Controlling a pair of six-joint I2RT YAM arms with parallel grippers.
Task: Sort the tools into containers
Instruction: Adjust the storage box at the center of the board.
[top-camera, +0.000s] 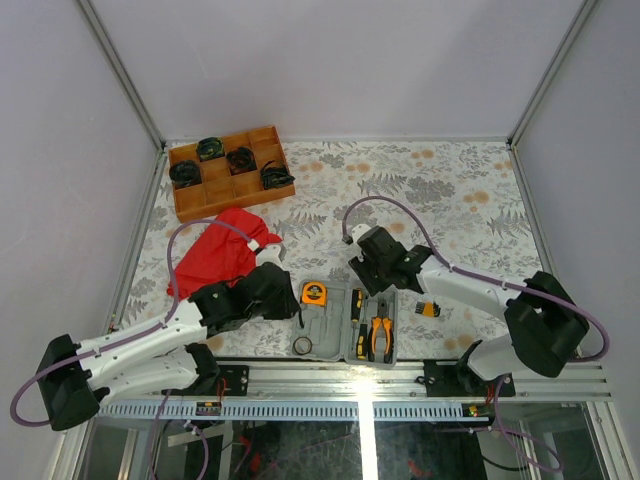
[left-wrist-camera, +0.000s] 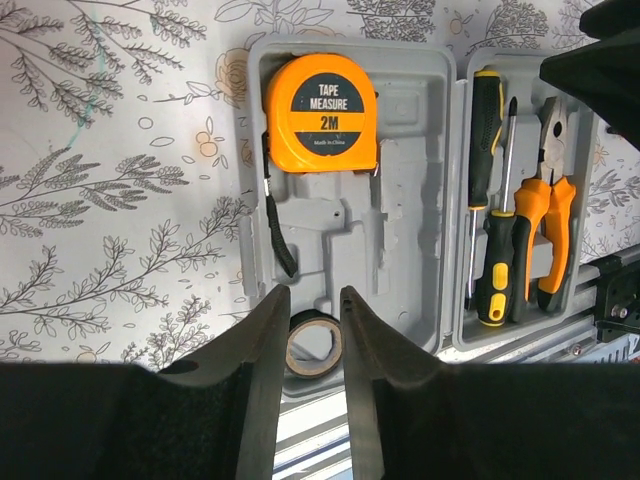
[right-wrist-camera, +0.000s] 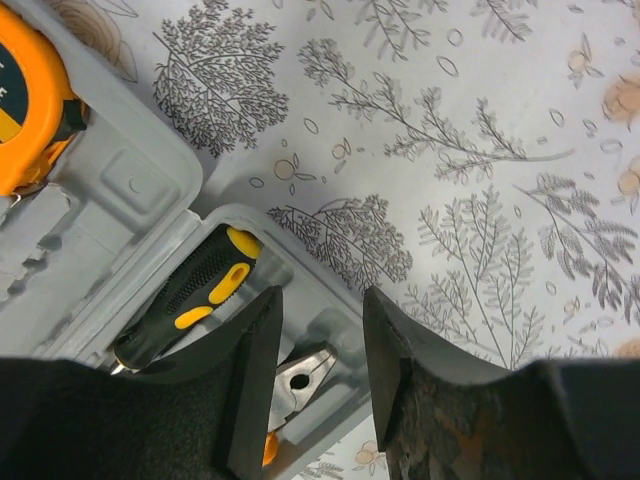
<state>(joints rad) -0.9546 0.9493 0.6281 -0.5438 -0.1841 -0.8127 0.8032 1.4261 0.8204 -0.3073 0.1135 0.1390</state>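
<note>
The grey tool case (top-camera: 333, 322) lies open at lower centre of the top view, with the orange tape measure (top-camera: 314, 293) in its left half and the screwdrivers (top-camera: 357, 306) and pliers (top-camera: 381, 337) in its right half. A stubby black-yellow piece (top-camera: 429, 309) sits on the table just right of it. The left gripper (left-wrist-camera: 315, 298) hovers by the case's left edge, jaws narrowly parted and empty; the right gripper (right-wrist-camera: 322, 305), above the pliers' head, stands wider apart, holding nothing.

The top view looks down from high behind, while both wrist views face down close over the shared tool case (left-wrist-camera: 400, 110).
</note>
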